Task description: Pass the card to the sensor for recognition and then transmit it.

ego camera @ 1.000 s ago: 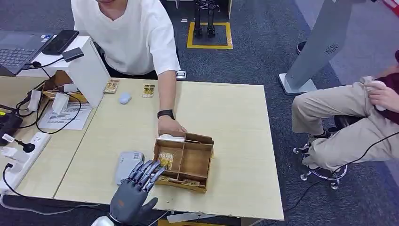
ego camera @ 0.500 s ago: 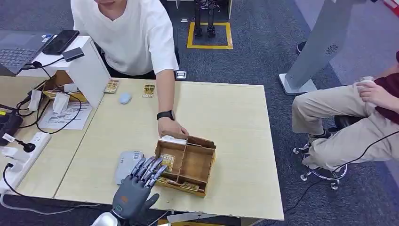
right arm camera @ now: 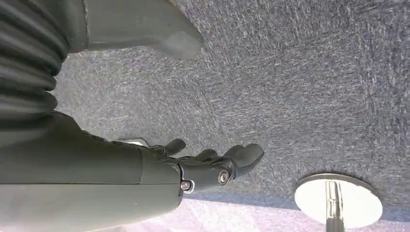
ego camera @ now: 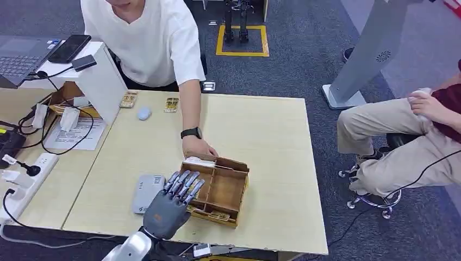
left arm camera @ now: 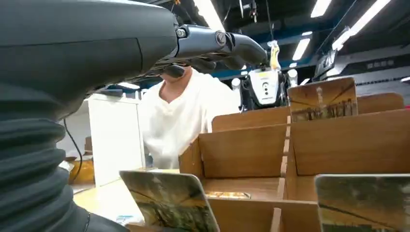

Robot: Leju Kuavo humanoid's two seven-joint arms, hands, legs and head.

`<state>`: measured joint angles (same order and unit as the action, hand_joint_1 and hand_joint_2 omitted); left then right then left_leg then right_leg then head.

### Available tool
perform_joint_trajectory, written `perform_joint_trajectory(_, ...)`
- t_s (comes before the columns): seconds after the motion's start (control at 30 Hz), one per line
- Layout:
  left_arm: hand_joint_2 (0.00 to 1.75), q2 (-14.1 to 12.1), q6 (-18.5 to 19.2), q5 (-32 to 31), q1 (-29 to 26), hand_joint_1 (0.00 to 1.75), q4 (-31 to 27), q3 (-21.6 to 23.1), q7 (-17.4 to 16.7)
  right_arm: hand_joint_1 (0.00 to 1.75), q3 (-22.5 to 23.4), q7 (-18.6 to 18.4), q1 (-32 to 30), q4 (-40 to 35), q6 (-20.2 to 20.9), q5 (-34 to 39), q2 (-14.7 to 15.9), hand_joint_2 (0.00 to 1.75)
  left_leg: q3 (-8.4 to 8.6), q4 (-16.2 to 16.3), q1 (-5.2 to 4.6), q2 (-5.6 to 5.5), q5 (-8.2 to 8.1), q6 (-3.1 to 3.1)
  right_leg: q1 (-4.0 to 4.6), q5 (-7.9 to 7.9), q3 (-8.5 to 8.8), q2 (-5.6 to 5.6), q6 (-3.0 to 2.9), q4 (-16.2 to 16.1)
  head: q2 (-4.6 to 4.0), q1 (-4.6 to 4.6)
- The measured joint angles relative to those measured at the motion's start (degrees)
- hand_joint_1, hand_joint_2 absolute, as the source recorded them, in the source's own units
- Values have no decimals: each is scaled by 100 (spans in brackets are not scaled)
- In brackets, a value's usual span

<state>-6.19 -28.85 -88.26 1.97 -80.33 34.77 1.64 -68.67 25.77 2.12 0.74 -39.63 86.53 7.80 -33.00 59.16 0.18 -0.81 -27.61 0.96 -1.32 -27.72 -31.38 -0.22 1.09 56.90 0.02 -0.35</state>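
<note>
Left hand (ego camera: 166,213) over near-left corner of wooden divided box (ego camera: 217,187), fingers (ego camera: 184,184) spread, holding nothing. Person's hand (ego camera: 197,147) rests at box's far-left corner, by a white item there. Grey sensor (ego camera: 147,191) on the surface (ego camera: 261,130) just left of box. Left wrist view: cards standing upright in compartments, nearest card (left arm camera: 169,200) at front wall; head view has these partly under the fingers. Right hand (right arm camera: 145,169) hangs over carpet, fingers nearly straight, holding nothing.
</note>
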Motion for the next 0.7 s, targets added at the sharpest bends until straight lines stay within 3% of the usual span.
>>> perform_joint_trajectory(0.47,175,284,-24,-7,122,0,420,53,-61,0,-68,-2,50,-2,0,-13,-2,175,0,0,0,0,0,0,0,0,0,0,0,0,0,0)
perform_joint_trajectory(0.5,175,291,-24,-7,127,126,435,61,-61,0,-68,-2,50,-2,0,-13,-2,175,0,0,0,0,0,0,0,0,0,0,0,0,-2,2)
perform_joint_trajectory(0.53,175,293,-24,-7,132,175,451,72,-61,0,-68,-2,50,-2,0,-13,-2,175,0,0,0,0,0,0,0,0,1,-1,0,0,0,2)
perform_joint_trajectory(0.7,175,331,-70,123,150,175,547,112,-57,0,-70,-2,51,-2,0,-13,-4,175,0,0,0,0,0,0,0,0,0,0,0,0,0,0)
